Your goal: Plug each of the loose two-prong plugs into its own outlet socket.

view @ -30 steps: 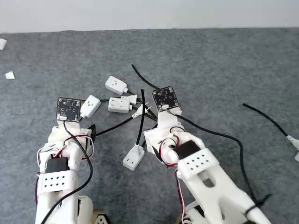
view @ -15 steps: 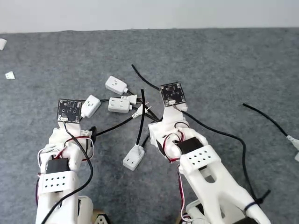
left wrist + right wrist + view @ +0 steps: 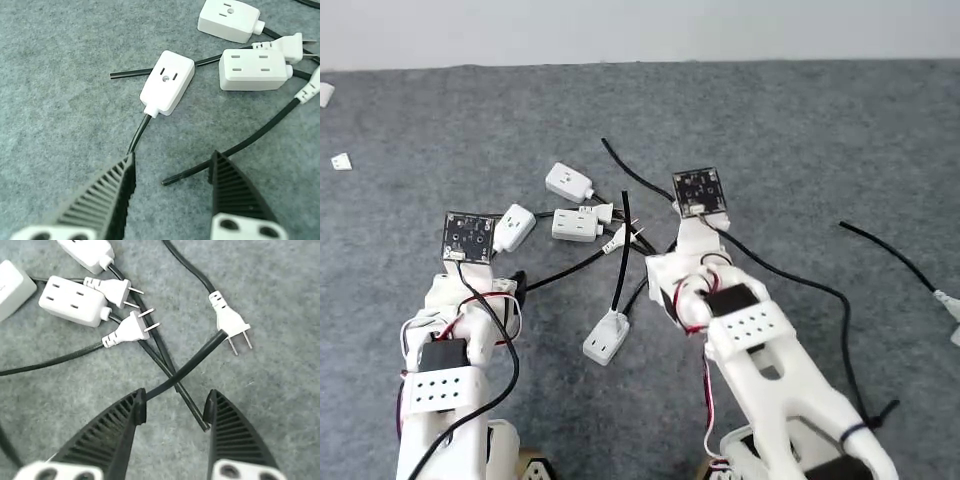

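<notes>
Swung farther right with right gripper spread above crossed cords, apparently choosing a plug; next, lowering to pinch its body.

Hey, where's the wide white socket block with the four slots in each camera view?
High view: the wide socket block lies between a single socket and a white plug.
Left wrist view: it lies beyond the open left gripper, next to that single socket.
Right wrist view: it lies beyond the open right gripper.
Shared landmark: the white plug beside its corded end.
</notes>
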